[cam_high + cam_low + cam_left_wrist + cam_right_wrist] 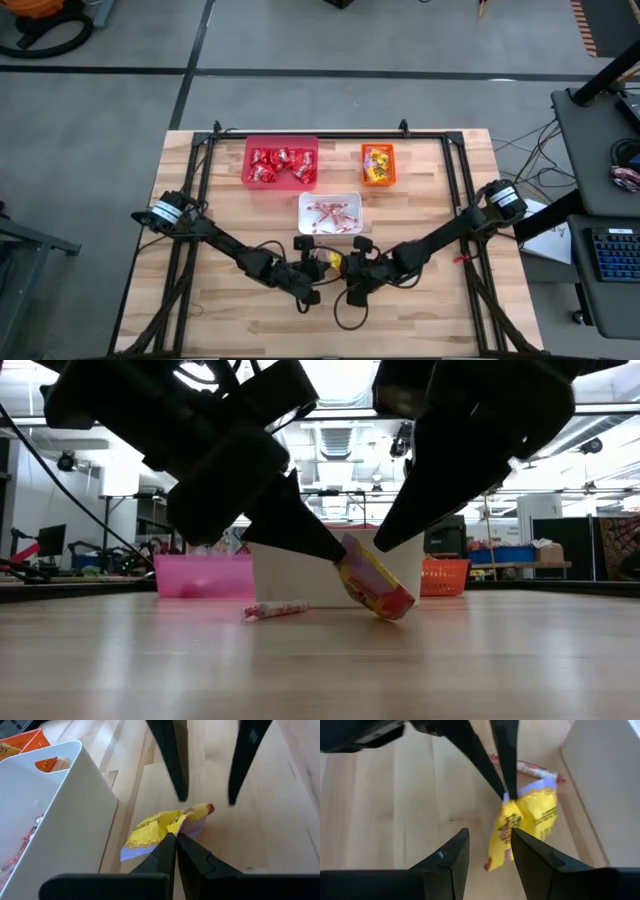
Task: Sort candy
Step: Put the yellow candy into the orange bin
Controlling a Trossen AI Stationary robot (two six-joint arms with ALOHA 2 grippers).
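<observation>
Closest to the low camera, a yellow packet (374,588) hangs tilted, its lower end at or just above the wooden table (420,310), pinched at its upper edge by the left gripper (175,837), whose fingers are pressed together on the wrapper. The right gripper (490,847) is right beside it on the opposite side, its fingers apart with the packet's lower end between their tips; the pictures do not settle whether they touch it. The two arms meet here, just in front of the white bin (330,213), and together they crowd the space over the packet.

One red-and-white stick (275,609) lies loose on the table between the packet and the white bin, near the bin's front wall. The white bin holds more such sticks (331,214).

Beyond the white bin, toward the far edge of the table, stand the pink-red bin (281,162), filled with shiny red packets (280,164), and, to its right, the orange bin (378,165) with yellow-orange packets (377,163) inside.
</observation>
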